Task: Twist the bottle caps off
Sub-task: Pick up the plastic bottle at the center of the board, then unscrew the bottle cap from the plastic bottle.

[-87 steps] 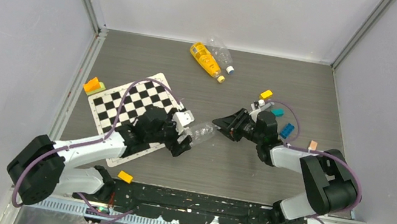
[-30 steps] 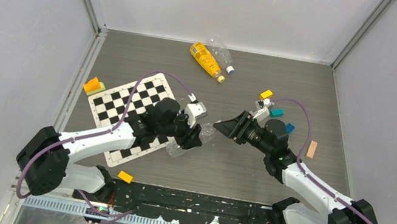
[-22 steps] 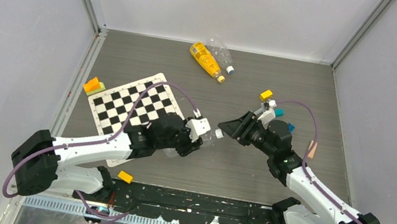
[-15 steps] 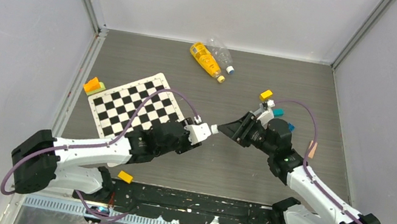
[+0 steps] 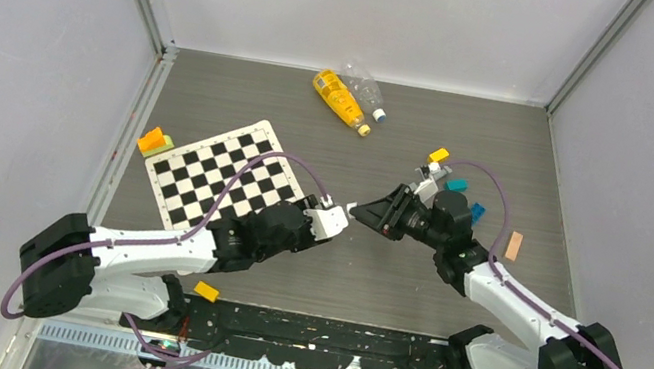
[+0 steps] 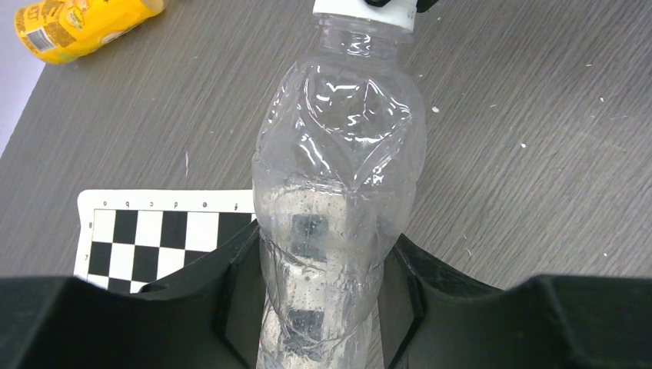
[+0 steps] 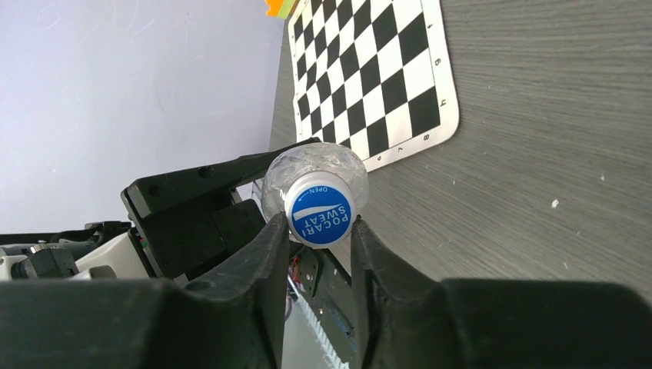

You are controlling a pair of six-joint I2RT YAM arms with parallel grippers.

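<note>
The left gripper (image 6: 319,257) clamps the clear, crinkled plastic bottle (image 6: 338,177) by its lower body above the table (image 5: 368,273). The bottle's long axis and neck point at the right gripper (image 7: 317,227), which pinches the round, blue-topped cap (image 7: 320,214).

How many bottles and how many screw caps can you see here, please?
Bottles: 3 (held clear bottle, far clear bottle, yellow-orange bottle)
Caps: 3 (held bottle's cap, far bottle's cap, yellow cap)
Total: 6

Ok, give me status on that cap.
Left jaws shut on clear bottle. Right jaws closed on its blue cap. Yellow bottle far back, out of the way.
</note>
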